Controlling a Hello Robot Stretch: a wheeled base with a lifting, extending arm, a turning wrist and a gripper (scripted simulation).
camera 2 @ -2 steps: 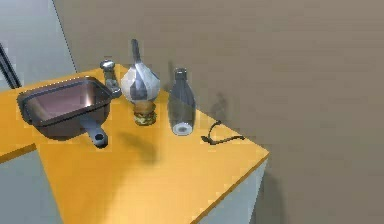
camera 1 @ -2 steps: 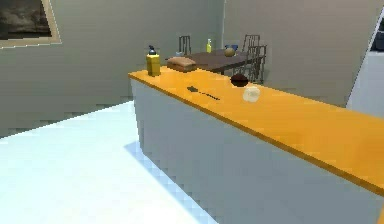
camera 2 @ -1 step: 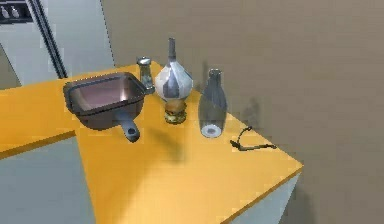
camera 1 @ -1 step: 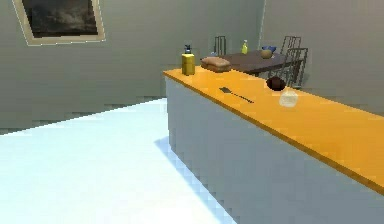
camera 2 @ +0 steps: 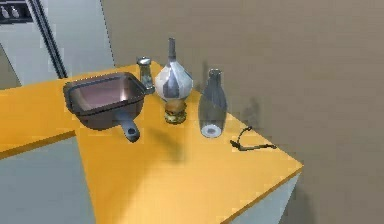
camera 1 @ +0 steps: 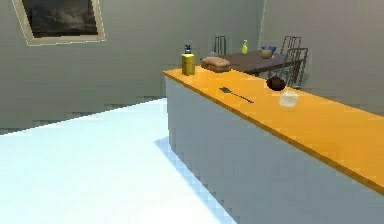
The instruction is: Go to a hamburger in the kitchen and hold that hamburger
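In the forward view a counter (camera 1: 300,120) with an orange top and grey side runs from the middle of the picture toward the lower right, over pale floor. At its far end stands a yellowish bottle (camera 1: 188,62) with a dark cap. Just beside it lies a low brown rounded lump (camera 1: 215,63), which could be bread, though it is too small to be sure. Nearer along the top lie a thin dark utensil (camera 1: 238,95), a dark round thing (camera 1: 275,84) and a pale cup (camera 1: 288,98). Beyond the counter is a dark dining table (camera 1: 255,64) with chairs (camera 1: 290,50), and a framed picture (camera 1: 62,18) hangs on the wall. In the arm side view the orange countertop (camera 2: 190,175) bears a dark squarish pan (camera 2: 105,98), a small shaker (camera 2: 146,72), a white round-bellied vase (camera 2: 173,82) with the hamburger in front of it, a clear glass bottle (camera 2: 211,105) and a small dark wiry thing (camera 2: 250,140) near the edge.
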